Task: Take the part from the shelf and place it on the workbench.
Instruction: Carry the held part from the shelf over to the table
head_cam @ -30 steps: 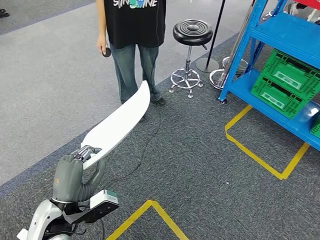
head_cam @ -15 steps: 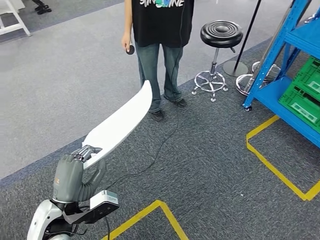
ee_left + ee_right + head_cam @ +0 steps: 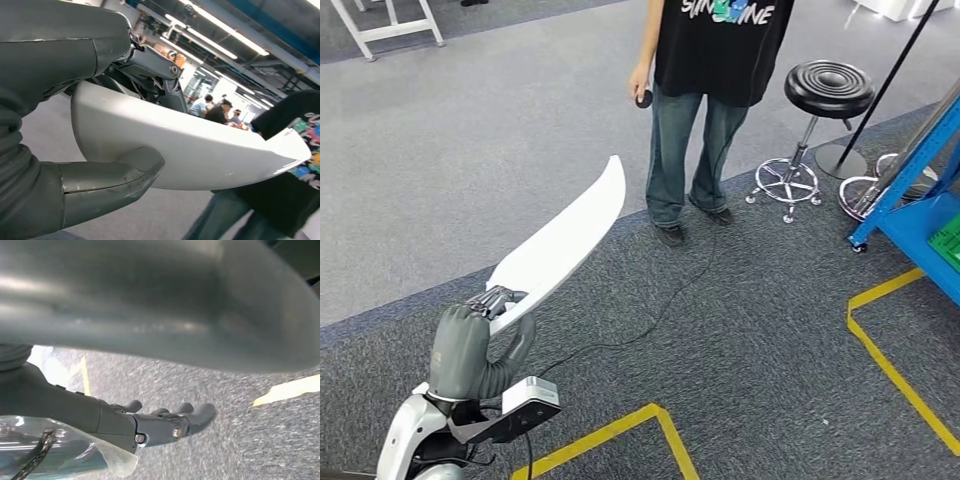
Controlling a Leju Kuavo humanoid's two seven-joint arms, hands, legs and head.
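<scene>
floor: grey carpet with yellow tape lines
person: standing ahead, beside a black stool
part: long white curved panel, up off the floor, sticking out forward
left hand: fingers and thumb clamped around the part's near end
right hand: fingers spread loosely, holding nothing

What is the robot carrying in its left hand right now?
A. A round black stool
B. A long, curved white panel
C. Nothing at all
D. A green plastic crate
B. The left robot hand grips one end of a long, curved white panel, which juts out above the carpet.
</scene>
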